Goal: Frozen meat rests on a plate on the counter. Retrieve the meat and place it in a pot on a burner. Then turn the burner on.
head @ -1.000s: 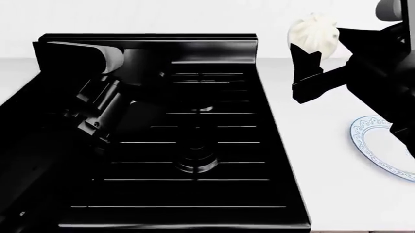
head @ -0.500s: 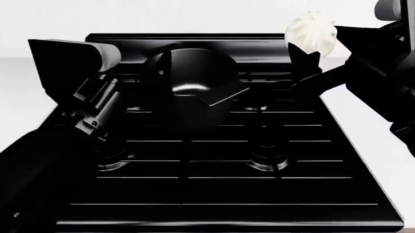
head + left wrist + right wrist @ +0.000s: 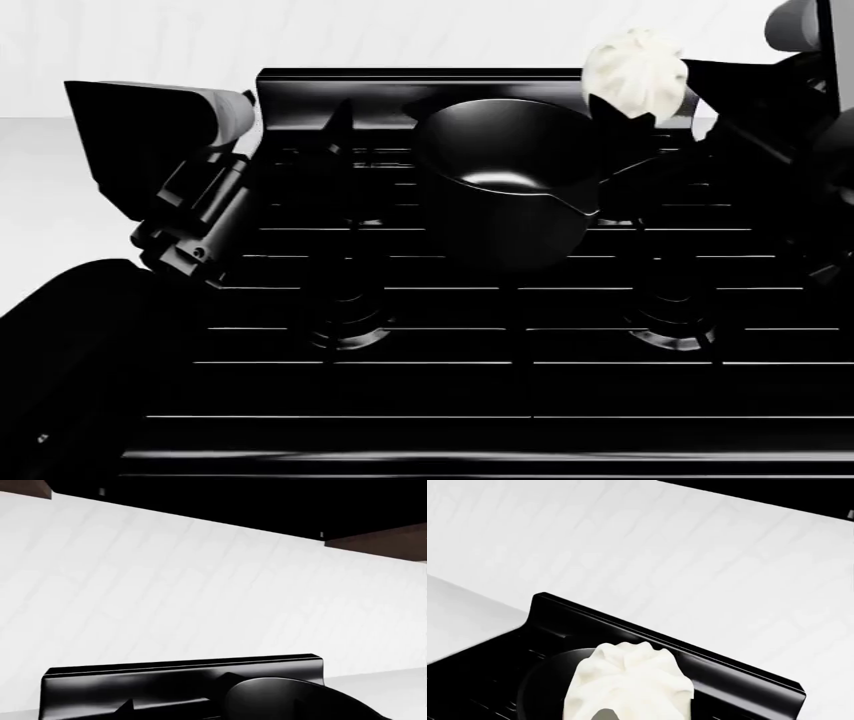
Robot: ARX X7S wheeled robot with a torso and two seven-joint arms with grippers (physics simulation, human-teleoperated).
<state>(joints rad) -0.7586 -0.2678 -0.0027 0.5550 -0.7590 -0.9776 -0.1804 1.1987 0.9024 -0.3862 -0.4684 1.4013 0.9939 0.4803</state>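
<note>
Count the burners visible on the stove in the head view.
2 clearly: front left burner and front right burner, both bare. The pot stands behind them and likely covers another; the rear left corner is too dark to tell.

View has swung across the stove: the plate and the desk at the right edge, seen a second ago, are out of frame. The pot [image 3: 514,180], partly hidden then and left of centre half a second ago, now sits mid-frame on a rear burner. The meat [image 3: 637,68], held in the right gripper [image 3: 630,108], was well right of the pot; now it hangs at the pot's right rim. The stove's back panel [image 3: 400,85] has shifted right.
</note>
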